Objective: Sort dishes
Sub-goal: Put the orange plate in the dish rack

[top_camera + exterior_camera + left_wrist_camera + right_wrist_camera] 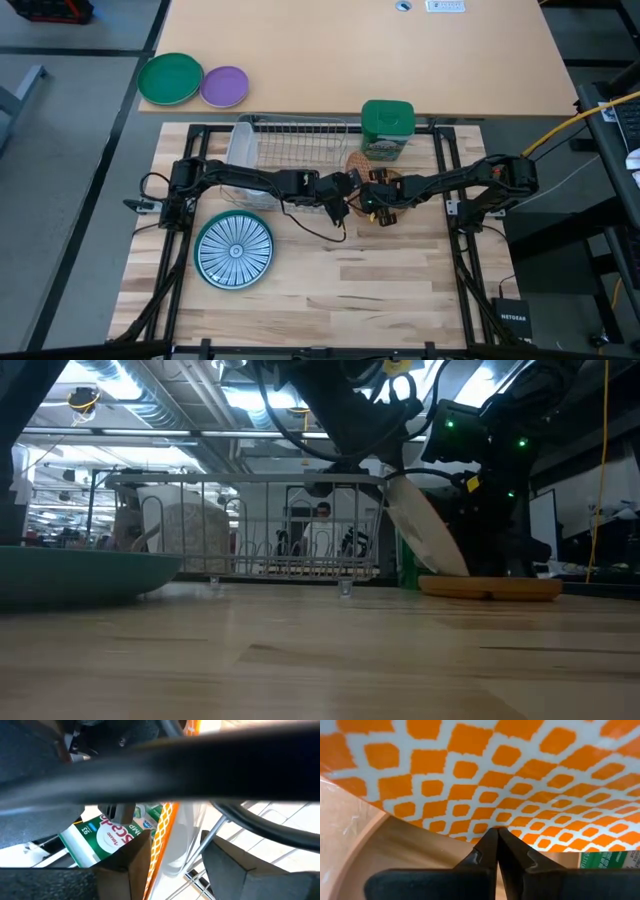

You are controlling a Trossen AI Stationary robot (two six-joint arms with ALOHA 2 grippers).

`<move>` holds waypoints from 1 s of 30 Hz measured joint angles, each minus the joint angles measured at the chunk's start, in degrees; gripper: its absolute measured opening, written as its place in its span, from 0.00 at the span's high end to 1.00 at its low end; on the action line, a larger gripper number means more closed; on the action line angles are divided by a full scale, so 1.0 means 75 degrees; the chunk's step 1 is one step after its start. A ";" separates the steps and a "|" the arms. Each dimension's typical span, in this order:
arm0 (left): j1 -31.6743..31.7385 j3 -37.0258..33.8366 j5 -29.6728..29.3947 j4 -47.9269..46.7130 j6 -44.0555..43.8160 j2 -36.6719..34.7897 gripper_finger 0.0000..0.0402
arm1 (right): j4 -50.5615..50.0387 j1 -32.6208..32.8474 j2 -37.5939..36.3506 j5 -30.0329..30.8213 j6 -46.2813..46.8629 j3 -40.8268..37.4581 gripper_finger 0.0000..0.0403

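Note:
An orange-and-white lattice-patterned plate (430, 532) stands tilted, its lower rim on a brown plate (490, 588) that lies flat on the table near the green canister (387, 128). My left gripper (345, 200) reaches in from the table's left and is open around the patterned plate's upper rim. My right gripper (373, 202) comes from the table's right, shut, with its tips at the plate's lower rim just above the brown plate (420, 850). A teal-and-white striped plate (234, 250) lies flat at the near left. My left gripper has the patterned plate's upper rim (161, 837) between its two open fingers, one toward the orange face, one toward the white underside. The plate leans tilted below that gripper, with its lower rim on the brown plate. My right gripper is shut, and its fingertips (490, 840) meet the plate's lower rim (495, 823) from the table's right, low over the brown plate.
A wire dish rack (295, 145) stands just behind the grippers, with the canister at its right end. A bright-green plate (170, 78) and a purple plate (224, 86) lie on the far table. There is bare wood along the near right.

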 joint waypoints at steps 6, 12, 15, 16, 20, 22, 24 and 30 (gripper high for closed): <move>0.0000 0.0010 0.0009 -0.0272 0.0111 -0.0016 0.62 | 0.0038 0.0000 0.0063 0.0015 0.0000 -0.0023 0.96; 0.0003 0.0013 0.0024 -0.0942 0.0325 -0.0113 0.66 | 0.0106 0.0000 0.0131 -0.0016 -0.0003 -0.0032 0.96; 0.0003 0.0011 0.0023 -0.1065 0.0217 -0.0114 0.66 | 0.0268 -0.0003 0.0134 -0.0023 -0.0006 -0.0032 0.96; 0.0003 0.0010 0.0023 -0.1065 0.0215 -0.0114 0.66 | 0.0305 -0.0003 0.0137 -0.0020 -0.0017 -0.0032 0.96; -0.0003 0.0010 0.0023 -0.1022 0.0475 -0.0114 0.66 | 0.0433 -0.0003 0.0139 -0.0043 -0.0055 -0.0041 0.96; -0.0017 0.0007 0.0018 -0.0993 0.0556 -0.0114 0.66 | 0.0426 -0.0003 0.0139 -0.0047 -0.0055 -0.0041 0.96; -0.0020 0.0007 0.0001 -0.0985 0.0616 -0.0114 0.66 | 0.0425 -0.0003 0.0139 -0.0050 -0.0058 -0.0041 0.96; 0.0003 0.0001 -0.0146 -0.1022 0.0539 -0.0114 0.66 | 0.0425 -0.0003 0.0142 -0.0006 -0.0058 -0.0041 0.96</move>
